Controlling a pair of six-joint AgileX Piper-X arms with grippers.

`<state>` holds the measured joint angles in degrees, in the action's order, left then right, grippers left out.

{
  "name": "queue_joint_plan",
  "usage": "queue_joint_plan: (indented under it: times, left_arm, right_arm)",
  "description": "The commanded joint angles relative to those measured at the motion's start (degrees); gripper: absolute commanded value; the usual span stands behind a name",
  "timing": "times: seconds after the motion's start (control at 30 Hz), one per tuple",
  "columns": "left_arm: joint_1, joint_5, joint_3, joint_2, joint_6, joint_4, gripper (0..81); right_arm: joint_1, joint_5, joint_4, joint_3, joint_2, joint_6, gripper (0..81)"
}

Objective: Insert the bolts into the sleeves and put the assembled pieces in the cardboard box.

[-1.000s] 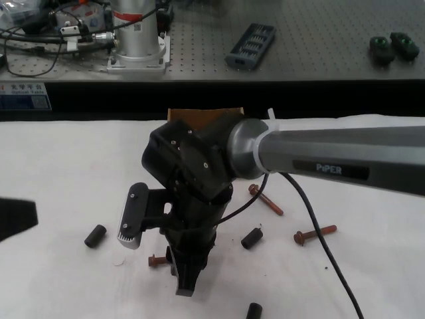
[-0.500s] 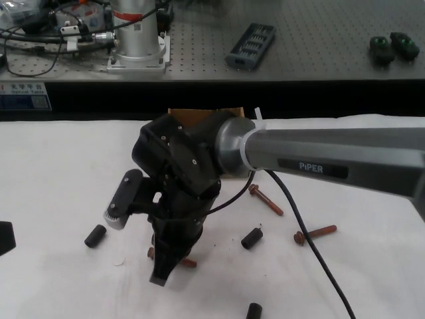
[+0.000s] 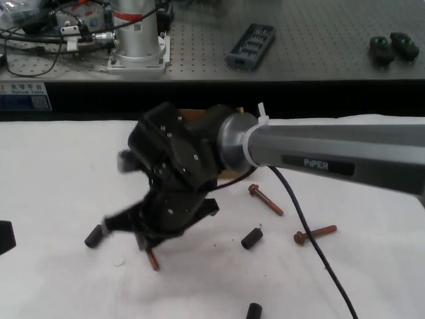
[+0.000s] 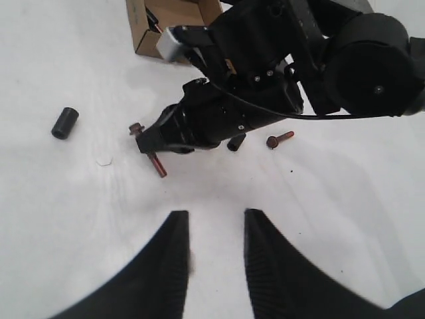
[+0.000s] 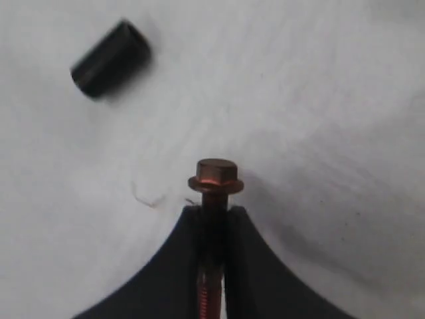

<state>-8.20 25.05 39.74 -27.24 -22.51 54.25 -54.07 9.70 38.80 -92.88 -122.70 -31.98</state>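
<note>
My right gripper point(image 5: 214, 209) is shut on a copper bolt point(image 5: 215, 178), whose hex head sticks out past the fingertips. In the high view that gripper point(image 3: 143, 242) points down and left at the middle of the white cloth, with the bolt point(image 3: 153, 259) tilted beneath it. A black sleeve point(image 3: 95, 235) point(image 5: 109, 60) lies just to its left. My left gripper point(image 4: 216, 216) hangs open above bare cloth, short of the right gripper point(image 4: 151, 141) and its bolt point(image 4: 158, 165). The cardboard box point(image 4: 143, 33) stands behind the right arm.
Two more bolts point(image 3: 265, 199) point(image 3: 315, 233) and two sleeves point(image 3: 251, 238) point(image 3: 254, 310) lie right of centre on the cloth. The right arm's cable point(image 3: 312, 246) trails over them. A dark part of the left arm point(image 3: 3, 236) shows at the left edge.
The right gripper swung left, closed on the bolt that lay on the cloth and tilted it up. The dark shape at the left edge drew back.
</note>
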Motion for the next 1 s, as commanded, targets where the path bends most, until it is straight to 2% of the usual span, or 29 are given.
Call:
queue_joint_plan:
  times: [0.0, 0.13, 0.27, 0.37, 0.43, 0.47, 0.5, 0.6, 0.67, 0.83, 0.97]
  left_arm:
    - [0.07, 0.06, 0.02, 0.54, -1.04, -0.51, 21.6]
    - [0.07, 0.06, 0.02, 0.54, -1.04, -0.51, 21.6]
    - [0.07, 0.06, 0.02, 0.54, -1.04, -0.99, 21.6]
    - [0.07, 0.06, 0.02, 0.54, -1.04, -2.90, 21.6]
    - [0.07, 0.06, 0.02, 0.54, -1.04, -3.99, 21.6]
    - [0.07, 0.06, 0.02, 0.54, -1.34, -4.24, 21.6]
    - [0.07, -0.28, 0.02, 0.35, -1.94, -4.24, 21.6]
    - [0.07, -0.32, 0.02, -1.22, -2.46, -4.23, 21.6]
    - [0.07, -0.31, 0.02, -2.93, -2.70, -4.23, 21.6]
    - [0.07, -0.31, 0.02, -10.61, -3.29, -6.33, 21.6]
    - [-1.05, -0.31, 0.02, -19.68, -4.43, -12.71, 21.6]
  right_arm:
    - [0.26, 0.44, -3.78, -0.66, 1.70, -7.80, 3.6]
    - [0.26, -3.79, -3.89, -0.56, 1.70, -10.85, 3.6]
    - [0.26, -2.51, 0.25, -0.56, 1.70, -10.85, 1.9]
    - [0.26, -2.76, 2.30, 0.18, 1.70, -10.49, 19.5]
    - [0.26, -2.76, 4.00, 0.17, 1.70, -10.50, 34.8]
    - [0.26, -2.76, 4.57, 0.17, 1.70, -10.50, 38.4]
    - [0.26, -2.76, 5.06, 0.17, 1.70, -10.50, 38.7]
    - [0.37, -1.56, 5.17, 0.17, 2.26, -8.02, 32.6]
    - [0.78, -0.78, 6.93, 0.17, 3.44, -3.36, 29.5]
    - [1.95, -12.18, 14.31, 1.75, 9.83, 10.91, 28.6]
    - [3.46, -12.68, 8.23, 11.43, 19.61, 11.89, 28.6]
